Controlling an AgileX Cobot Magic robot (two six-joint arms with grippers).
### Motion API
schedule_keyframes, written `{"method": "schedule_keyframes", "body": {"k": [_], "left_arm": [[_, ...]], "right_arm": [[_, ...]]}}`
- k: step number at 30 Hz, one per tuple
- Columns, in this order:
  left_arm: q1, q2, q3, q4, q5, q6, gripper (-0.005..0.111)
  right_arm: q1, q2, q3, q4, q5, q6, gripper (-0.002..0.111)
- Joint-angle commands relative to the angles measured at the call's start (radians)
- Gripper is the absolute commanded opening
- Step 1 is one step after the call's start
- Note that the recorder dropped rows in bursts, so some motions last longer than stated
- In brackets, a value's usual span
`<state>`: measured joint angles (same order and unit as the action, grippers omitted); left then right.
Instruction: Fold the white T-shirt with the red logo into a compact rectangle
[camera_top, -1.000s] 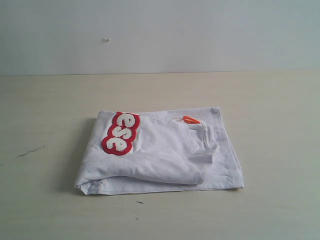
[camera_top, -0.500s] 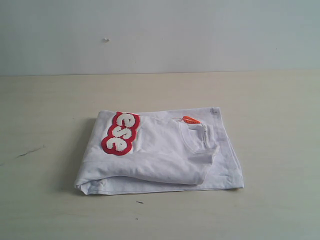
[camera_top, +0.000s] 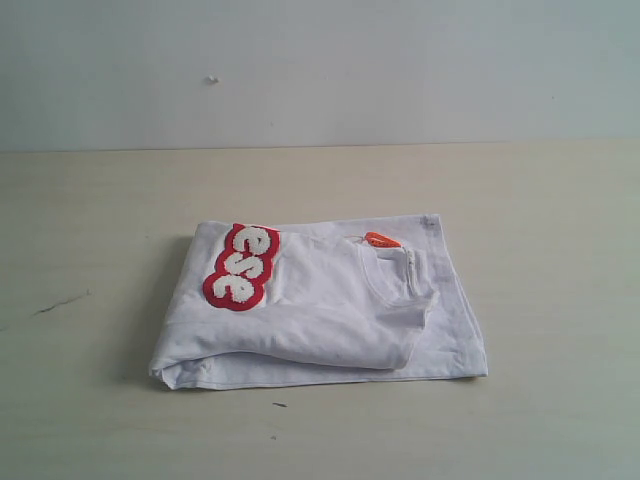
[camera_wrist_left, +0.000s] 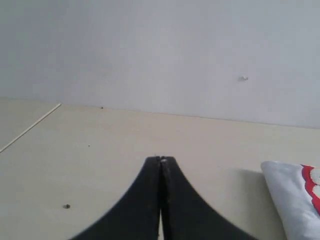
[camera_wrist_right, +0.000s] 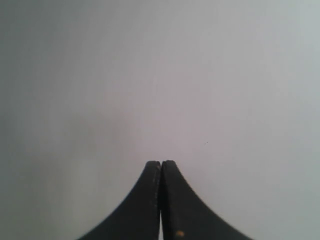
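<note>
1. Left gripper (camera_wrist_left: 160, 160): you've got the jaws pressed together, nothing held, facing across the table (camera_wrist_left: 75, 165) with the tee (camera_wrist_left: 290, 200) off to one side.
2. Right gripper (camera_wrist_right: 161, 162): pinched closed too, empty.
3. Your tee lies mid-table, folded into a rough rectangle, red patch (camera_top: 241, 266) up, orange tag (camera_top: 380, 240) at the collar.

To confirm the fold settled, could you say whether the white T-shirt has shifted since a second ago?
No: the white T-shirt keeps its place beside the dark speck.

White T-shirt (camera_top: 330, 320), red-white logo (camera_top: 240, 267), seemingly orange tag (camera_top: 380, 240)
</note>
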<state>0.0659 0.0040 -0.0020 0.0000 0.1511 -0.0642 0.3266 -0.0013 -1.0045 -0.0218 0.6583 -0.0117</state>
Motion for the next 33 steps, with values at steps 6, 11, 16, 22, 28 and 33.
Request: {"method": "schedule_keyframes", "body": {"k": [6,11,16,22,28,33], "left_arm": [[-0.006,-0.004,0.002,-0.013,0.104,-0.027,0.000],[-0.006,-0.004,0.002,-0.013,0.203,-0.026,0.000],[-0.006,-0.004,0.002,-0.013,0.201,-0.026,0.000],[-0.006,-0.004,0.002,-0.013,0.201,-0.026,0.000],[-0.006,-0.004,0.002,-0.013,0.201,-0.026,0.000],[-0.006,-0.004,0.002,-0.013,0.201,-0.022,0.000]], "right_arm": [[-0.004,0.001,-0.003,-0.004,0.000,-0.002,0.000],[-0.004,0.001,-0.003,-0.004,0.000,-0.002,0.000],[-0.004,0.001,-0.003,-0.004,0.000,0.000,0.000],[-0.004,0.001,-0.003,-0.004,0.000,0.000,0.000],[-0.004,0.001,-0.003,-0.004,0.000,0.002,0.000],[-0.004,0.001,-0.003,-0.004,0.000,0.006,0.000]]}}
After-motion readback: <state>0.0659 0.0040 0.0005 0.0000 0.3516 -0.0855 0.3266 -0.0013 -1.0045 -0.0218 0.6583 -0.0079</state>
